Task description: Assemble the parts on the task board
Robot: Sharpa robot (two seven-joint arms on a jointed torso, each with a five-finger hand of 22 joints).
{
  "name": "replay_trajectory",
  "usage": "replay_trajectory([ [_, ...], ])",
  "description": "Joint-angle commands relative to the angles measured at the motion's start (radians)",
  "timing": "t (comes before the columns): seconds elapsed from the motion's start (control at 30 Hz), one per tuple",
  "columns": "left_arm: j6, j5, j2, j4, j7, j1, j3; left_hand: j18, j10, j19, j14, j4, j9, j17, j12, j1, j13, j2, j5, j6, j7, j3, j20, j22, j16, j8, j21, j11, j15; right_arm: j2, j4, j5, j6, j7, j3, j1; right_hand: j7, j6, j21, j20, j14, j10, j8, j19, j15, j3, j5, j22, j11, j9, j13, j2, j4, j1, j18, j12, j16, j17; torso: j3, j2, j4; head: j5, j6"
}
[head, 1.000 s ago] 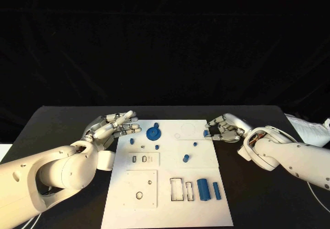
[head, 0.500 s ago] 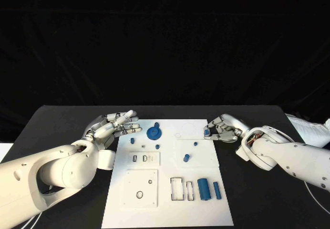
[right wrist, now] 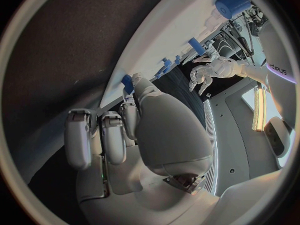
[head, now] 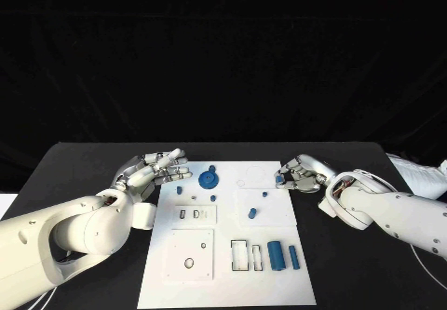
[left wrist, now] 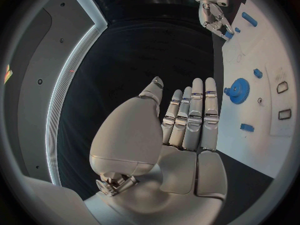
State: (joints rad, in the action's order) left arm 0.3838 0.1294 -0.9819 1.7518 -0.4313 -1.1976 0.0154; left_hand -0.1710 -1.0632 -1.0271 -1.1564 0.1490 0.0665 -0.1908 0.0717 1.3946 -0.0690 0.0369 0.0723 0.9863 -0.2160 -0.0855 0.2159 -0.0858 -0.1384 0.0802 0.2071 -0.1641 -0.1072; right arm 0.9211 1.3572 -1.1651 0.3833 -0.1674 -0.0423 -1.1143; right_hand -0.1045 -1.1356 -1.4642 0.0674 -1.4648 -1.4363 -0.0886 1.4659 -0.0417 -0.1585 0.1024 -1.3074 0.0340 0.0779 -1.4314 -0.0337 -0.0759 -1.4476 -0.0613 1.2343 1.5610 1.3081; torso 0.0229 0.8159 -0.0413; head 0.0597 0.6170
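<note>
The white task board (head: 270,284) lies in the middle of the black table. On it are a blue gear (head: 208,177), several small blue pegs such as one (head: 251,214) near the middle, a thick blue cylinder (head: 275,254) and a slim blue bar (head: 293,257). My right hand (head: 303,173) sits at the board's far right edge, fingers curled, pinching a small blue part (head: 280,179); the right wrist view shows that part (right wrist: 127,82) at the fingertips. My left hand (head: 152,172) hovers beside the board's far left corner, fingers apart and holding nothing; the gear (left wrist: 238,90) lies just past its fingertips.
Rectangular and round slots are cut into the board's raised panels (head: 191,253). A white object (head: 416,175) lies at the table's right edge. Bare black table (head: 84,168) surrounds the board on both sides.
My right hand has curled its fingers tighter round the small blue part and drifted slightly toward the far side. The left hand has stayed put.
</note>
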Motion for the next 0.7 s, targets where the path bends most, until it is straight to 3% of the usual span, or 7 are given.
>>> replay_trajectory([
  [0.03, -0.018, 0.001, 0.001, 0.001, -0.005, -0.001, 0.000, -0.012, 0.002, -0.003, 0.000, -0.007, 0.000, -0.001, -0.005, 0.000, 0.001, -0.011, -0.003, 0.000, -0.005, -0.001, 0.006, 0.001, 0.005, -0.006, -0.004, -0.002, -0.006, -0.002, 0.000, -0.029, 0.012, 0.010, 0.001, 0.002, 0.005, -0.016, -0.005, -0.008, -0.105, -0.010, -0.010, 0.001, -0.008, -0.013, -0.008, -0.046, -0.018, 0.004, 0.074, 0.023, 0.002, -0.013, 0.015, 0.006, 0.006, 0.256, -0.0004, 0.000, -0.0001, -0.001, 0.000],
  [0.17, -0.019, 0.001, 0.002, 0.000, -0.005, -0.001, 0.000, -0.012, 0.002, -0.003, 0.000, -0.007, 0.000, -0.001, -0.005, 0.000, 0.001, -0.011, -0.003, 0.000, -0.005, -0.001, 0.006, 0.001, 0.005, -0.006, -0.004, -0.002, -0.006, -0.002, 0.015, -0.029, 0.040, 0.008, 0.000, 0.002, 0.010, -0.028, -0.006, -0.011, -0.106, -0.014, -0.013, 0.002, -0.011, -0.021, -0.017, -0.049, -0.022, 0.006, 0.069, 0.028, 0.001, -0.005, 0.015, 0.013, 0.009, 0.262, 0.0002, -0.002, 0.0005, -0.002, 0.000],
  [0.37, -0.020, 0.001, 0.003, -0.015, -0.006, -0.001, 0.000, -0.012, 0.002, -0.004, 0.000, -0.009, 0.000, -0.002, -0.005, 0.001, 0.001, -0.012, -0.003, 0.000, -0.005, -0.002, 0.006, 0.001, 0.006, -0.007, -0.004, -0.002, -0.006, -0.001, 0.082, -0.055, 0.111, 0.068, -0.008, -0.006, 0.023, -0.049, -0.013, -0.018, -0.106, -0.035, -0.021, 0.010, -0.020, -0.037, -0.002, -0.063, -0.032, 0.011, 0.041, 0.048, -0.005, 0.015, 0.018, 0.056, 0.010, 0.263, 0.0016, -0.005, 0.0005, -0.002, -0.003],
  [0.53, -0.021, 0.001, 0.007, -0.032, -0.007, -0.001, 0.000, -0.012, 0.002, -0.004, 0.000, -0.009, 0.000, -0.002, -0.005, 0.002, 0.001, -0.012, -0.003, 0.000, -0.005, -0.002, 0.006, 0.001, 0.007, -0.007, -0.004, -0.002, -0.006, -0.016, 0.151, -0.067, 0.138, 0.115, -0.010, -0.021, 0.025, -0.052, -0.014, -0.021, -0.106, -0.039, -0.022, 0.011, -0.022, -0.041, 0.001, -0.065, -0.034, 0.013, 0.036, 0.052, -0.009, 0.025, 0.019, 0.064, 0.010, 0.263, 0.0053, -0.014, -0.0010, -0.006, 0.003],
  [0.7, -0.023, 0.002, 0.014, -0.047, -0.008, -0.001, 0.000, -0.012, 0.002, -0.004, 0.000, -0.009, 0.000, -0.002, -0.005, 0.002, 0.001, -0.012, -0.003, 0.000, -0.005, -0.002, 0.006, 0.001, 0.007, -0.007, -0.004, -0.002, -0.006, -0.059, 0.198, -0.081, 0.131, 0.155, -0.011, -0.027, 0.027, -0.054, -0.017, -0.023, -0.106, -0.041, -0.022, 0.015, -0.024, -0.043, -0.001, -0.071, -0.036, 0.014, 0.033, 0.053, -0.014, 0.039, 0.020, 0.066, 0.010, 0.263, 0.0111, -0.024, -0.0082, -0.012, 0.011],
])
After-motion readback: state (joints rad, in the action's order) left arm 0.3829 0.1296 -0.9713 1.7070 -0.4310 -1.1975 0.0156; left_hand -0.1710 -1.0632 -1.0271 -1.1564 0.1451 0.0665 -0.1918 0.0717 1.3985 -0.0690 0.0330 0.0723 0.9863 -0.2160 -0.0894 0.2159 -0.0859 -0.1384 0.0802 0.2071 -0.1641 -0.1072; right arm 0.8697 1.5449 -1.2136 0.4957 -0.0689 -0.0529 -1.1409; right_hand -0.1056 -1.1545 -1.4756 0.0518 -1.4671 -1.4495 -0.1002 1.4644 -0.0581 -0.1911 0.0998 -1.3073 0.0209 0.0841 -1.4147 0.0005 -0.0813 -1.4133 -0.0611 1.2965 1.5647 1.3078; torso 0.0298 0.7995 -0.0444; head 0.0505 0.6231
